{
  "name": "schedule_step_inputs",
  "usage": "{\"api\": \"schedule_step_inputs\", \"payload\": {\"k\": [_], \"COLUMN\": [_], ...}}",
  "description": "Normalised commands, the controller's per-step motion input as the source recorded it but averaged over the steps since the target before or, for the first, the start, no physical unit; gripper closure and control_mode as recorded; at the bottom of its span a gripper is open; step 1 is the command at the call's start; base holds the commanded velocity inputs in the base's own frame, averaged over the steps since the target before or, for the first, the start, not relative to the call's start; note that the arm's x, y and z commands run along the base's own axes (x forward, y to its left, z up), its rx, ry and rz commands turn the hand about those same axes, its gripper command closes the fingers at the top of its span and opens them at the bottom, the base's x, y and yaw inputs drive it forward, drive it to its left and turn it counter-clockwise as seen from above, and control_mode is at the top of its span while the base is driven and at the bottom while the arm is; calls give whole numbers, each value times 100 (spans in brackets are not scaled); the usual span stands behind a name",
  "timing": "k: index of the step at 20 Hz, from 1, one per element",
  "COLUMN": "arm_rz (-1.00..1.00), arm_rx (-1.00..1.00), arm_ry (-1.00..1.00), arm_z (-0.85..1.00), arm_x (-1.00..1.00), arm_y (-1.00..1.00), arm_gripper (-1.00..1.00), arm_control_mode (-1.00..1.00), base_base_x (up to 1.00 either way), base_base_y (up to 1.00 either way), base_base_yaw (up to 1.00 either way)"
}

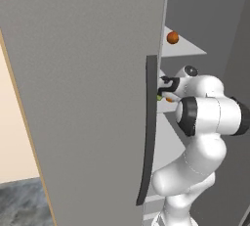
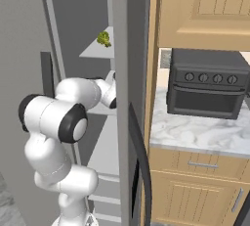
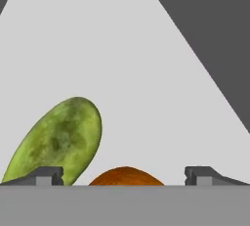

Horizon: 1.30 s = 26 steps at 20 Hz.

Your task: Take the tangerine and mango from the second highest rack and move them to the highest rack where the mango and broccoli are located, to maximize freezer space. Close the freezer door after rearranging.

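In the hand view my gripper is open, its fingertips standing wide apart. The bright-orange tangerine lies between them, touching neither. The lime-green mango lies just left of it, against the left fingertip. Both rest on the second highest rack. From the left base my gripper reaches into the freezer beside the mango and tangerine. The highest rack carries a darker reddish-orange ball; the broccoli sits on that rack. The freezer door stands open.
The open door's dark curved handle hangs close to my hand. The other fridge door stands open at the right of my arm. Past it, a black oven sits on a marble counter between wooden cabinets.
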Motion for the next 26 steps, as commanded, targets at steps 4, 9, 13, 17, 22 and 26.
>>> {"api": "schedule_step_inputs", "payload": {"k": [4,9,13,17,22,26], "arm_rz": [1,3,4,2,0,0], "arm_rx": [0,1,5,1,0,-3], "arm_ry": [4,4,0,0,-1,-7], "arm_z": [-26,-15,16,73,78,61], "arm_x": [-3,-45,-44,-47,-86,-100], "arm_y": [0,0,23,30,6,10], "arm_gripper": [100,100,100,100,100,100], "arm_control_mode": [-100,-100,-100,-100,-100,-100], "base_base_x": [0,0,0,0,0,0], "base_base_y": [0,0,0,0,0,0], "base_base_yaw": [0,0,0,0,0,0]}}
